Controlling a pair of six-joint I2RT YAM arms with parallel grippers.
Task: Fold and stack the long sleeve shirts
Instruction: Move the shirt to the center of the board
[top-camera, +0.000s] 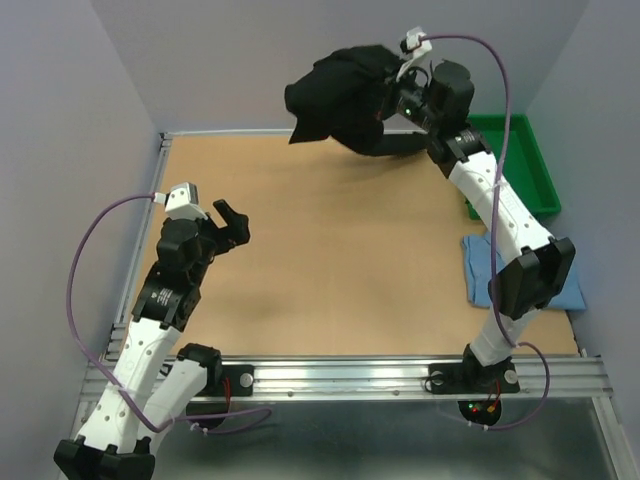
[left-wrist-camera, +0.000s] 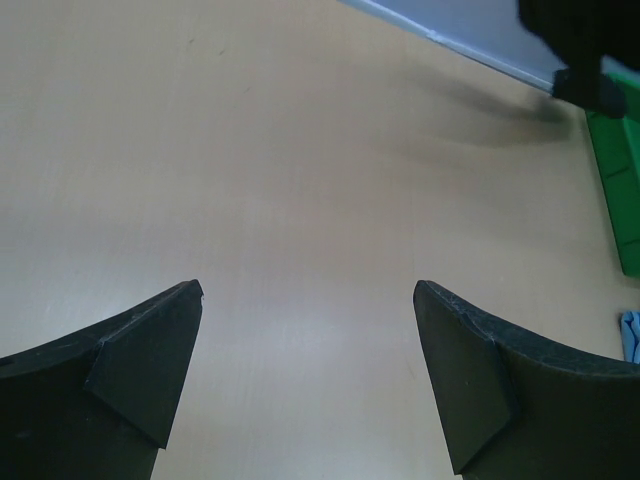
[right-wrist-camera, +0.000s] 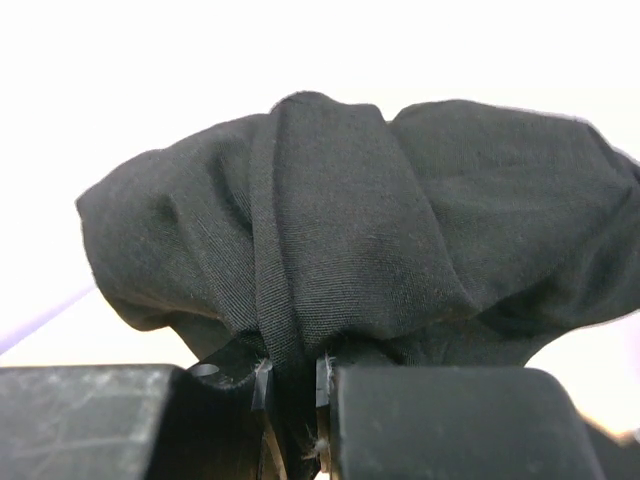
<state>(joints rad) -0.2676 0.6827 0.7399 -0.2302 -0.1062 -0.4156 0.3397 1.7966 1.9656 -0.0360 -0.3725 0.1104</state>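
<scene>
My right gripper (top-camera: 392, 98) is shut on the black shirt (top-camera: 335, 95) and holds it bunched up high above the table's far edge. In the right wrist view the black shirt (right-wrist-camera: 340, 230) fills the frame, pinched between the fingers of the right gripper (right-wrist-camera: 292, 395). The light blue shirt (top-camera: 482, 262) lies folded on the table's right side, partly hidden by my right arm; a sliver of it shows in the left wrist view (left-wrist-camera: 630, 335). My left gripper (top-camera: 232, 222) is open and empty over the left of the table, and in the left wrist view (left-wrist-camera: 308, 290) it has only bare table below.
A green plastic tray (top-camera: 533, 160) stands at the back right of the table and also shows in the left wrist view (left-wrist-camera: 618, 170). The brown table (top-camera: 330, 260) has a raised metal rim at its near edge (top-camera: 340, 375) and grey walls around it.
</scene>
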